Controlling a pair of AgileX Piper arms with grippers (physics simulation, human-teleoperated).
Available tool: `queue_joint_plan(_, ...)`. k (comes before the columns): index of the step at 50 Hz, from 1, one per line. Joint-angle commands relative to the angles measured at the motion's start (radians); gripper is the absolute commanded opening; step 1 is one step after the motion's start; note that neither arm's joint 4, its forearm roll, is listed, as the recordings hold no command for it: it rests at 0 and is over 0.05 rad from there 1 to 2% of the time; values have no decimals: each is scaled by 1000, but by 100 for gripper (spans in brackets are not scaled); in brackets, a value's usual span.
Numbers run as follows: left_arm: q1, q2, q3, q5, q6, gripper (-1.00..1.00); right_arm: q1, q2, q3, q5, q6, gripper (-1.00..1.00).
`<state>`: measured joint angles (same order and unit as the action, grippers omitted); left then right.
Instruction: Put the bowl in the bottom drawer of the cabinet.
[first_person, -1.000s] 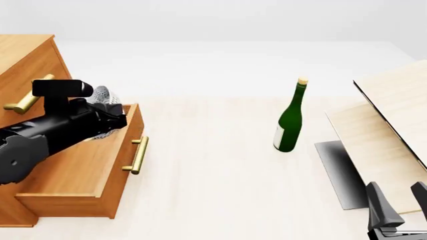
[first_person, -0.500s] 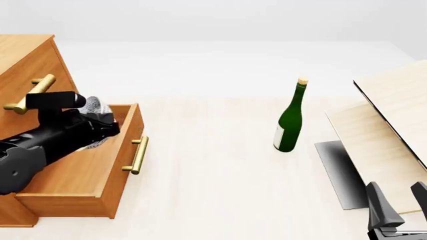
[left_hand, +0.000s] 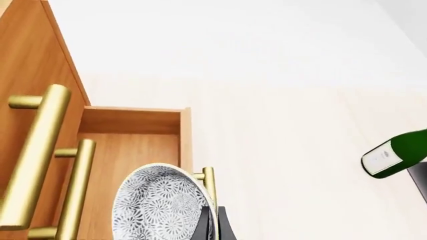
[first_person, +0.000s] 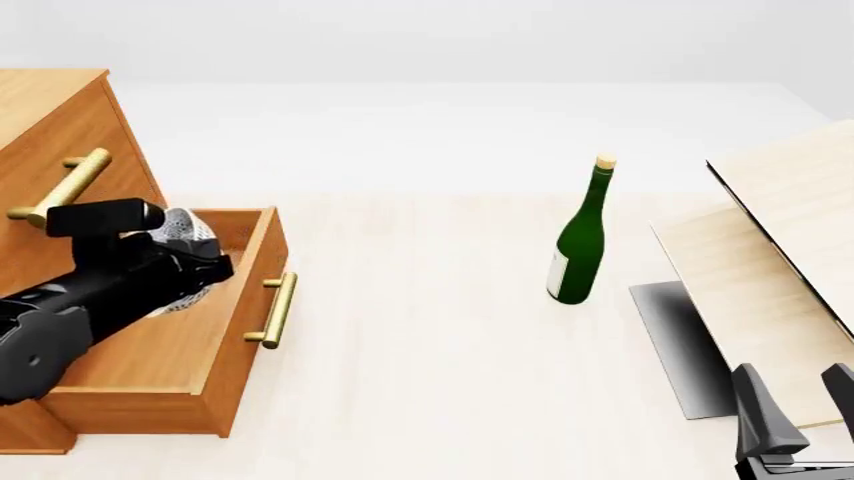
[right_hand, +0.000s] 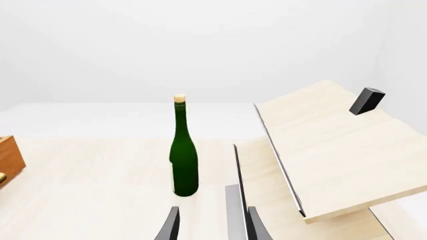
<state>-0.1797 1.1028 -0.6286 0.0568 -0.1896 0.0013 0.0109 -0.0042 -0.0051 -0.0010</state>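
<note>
bowl (first_person: 180, 228): clamped by left fingers (left_hand: 212, 225) over open bottom drawer (first_person: 200, 330) of cabinet (first_person: 54, 130). right fingers (right_hand: 175, 225): parted, empty. green bottle (first_person: 578, 245): pale label, unreadable, upright on bench (first_person: 441, 350).

- The cabinet (left_hand: 30, 60), orange-brown wood, fills one side of the left wrist view; 2 brass bar handles (left_hand: 33, 155) run along its front.
- The bottom drawer (left_hand: 133, 145) stands pulled out, its wooden floor and back wall exposed; a 3rd brass handle (left_hand: 209, 182) shows at its front edge.
- The bowl (left_hand: 163, 205), patterned grey-white, sits tilted over the open drawer, its rim pinched by the dark jaws of the left gripper (left_hand: 212, 225).
- A green bottle (left_hand: 395, 159) with a white label appears on the pale table (left_hand: 287, 150), well apart from the drawer.
</note>
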Motion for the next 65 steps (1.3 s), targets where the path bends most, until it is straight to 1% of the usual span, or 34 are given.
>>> queue_joint_plan(1, 20, 4, 22, -31, -6, -100, 0, 0, 0, 0, 0, 100)
queue_joint_plan(2, 23, -2, 17, -21, -8, -100, 0, 0, 0, 0, 0, 100)
queue_joint_plan(4, 30, 5, 36, -43, -14, -100, 0, 0, 0, 0, 0, 100)
queue_joint_plan(8, 36, 13, 45, -57, -17, -100, 0, 0, 0, 0, 0, 100)
queue_joint_plan(9, 40, -4, 17, -11, -16, -100, 0, 0, 0, 0, 0, 100)
queue_joint_plan(10, 41, 4, 29, -30, -19, -100, 0, 0, 0, 0, 0, 100)
queue_joint_plan(12, 43, 0, 21, -15, -21, -100, 0, 0, 0, 0, 0, 100)
queue_joint_plan(13, 47, 11, 38, -42, -21, -100, 0, 0, 0, 0, 0, 100)
queue_joint_plan(14, 47, 2, 21, -15, -21, -100, 0, 0, 0, 0, 0, 100)
queue_joint_plan(16, 48, 30, 53, -71, -23, -100, 0, 0, 0, 0, 0, 100)
queue_joint_plan(17, 47, 26, 34, -44, -24, -100, 0, 0, 0, 0, 0, 100)
queue_joint_plan(19, 39, 43, 52, -78, -51, -100, 0, 0, 0, 0, 0, 100)
queue_joint_plan(20, 47, 29, 23, -32, -31, -100, 0, 0, 0, 0, 0, 100)
queue_joint_plan(24, 50, 28, 22, -27, -38, -100, 0, 0, 0, 0, 0, 100)
queue_joint_plan(25, 48, 27, 26, -30, -41, -100, 0, 0, 0, 0, 0, 100)
queue_joint_plan(26, 47, 46, 59, -83, -43, -100, 0, 0, 0, 0, 0, 100)
queue_joint_plan(28, 44, 35, 44, -54, -49, -100, 0, 0, 0, 0, 0, 100)
queue_joint_plan(35, 48, 55, 57, -78, -53, -100, 0, 0, 0, 0, 0, 100)
queue_joint_plan(36, 50, 75, 81, -120, -51, -100, 0, 0, 0, 0, 0, 100)
queue_joint_plan(37, 51, 59, 60, -85, -51, -100, 0, 0, 0, 0, 0, 100)
queue_joint_plan(38, 52, 57, 54, -77, -52, -100, 0, 0, 0, 0, 0, 100)
queue_joint_plan(41, 59, 67, 53, -79, -50, -100, 0, 0, 0, 0, 0, 100)
queue_joint_plan(47, 89, 74, 47, -58, -20, -100, 0, 0, 0, 0, 0, 100)
queue_joint_plan(48, 89, 74, 47, -58, -20, -100, 0, 0, 0, 0, 0, 100)
queue_joint_plan(49, 89, 93, 75, -106, -24, -100, 0, 0, 0, 0, 0, 100)
queue_joint_plan(51, 99, 91, 63, -85, -15, -100, 0, 0, 0, 0, -1, 100)
queue_joint_plan(58, 120, 99, 66, -88, -7, -100, 0, 0, 0, 0, 0, 100)
queue_joint_plan(65, 123, 118, 70, -103, -5, -100, 0, 0, 0, 0, 0, 100)
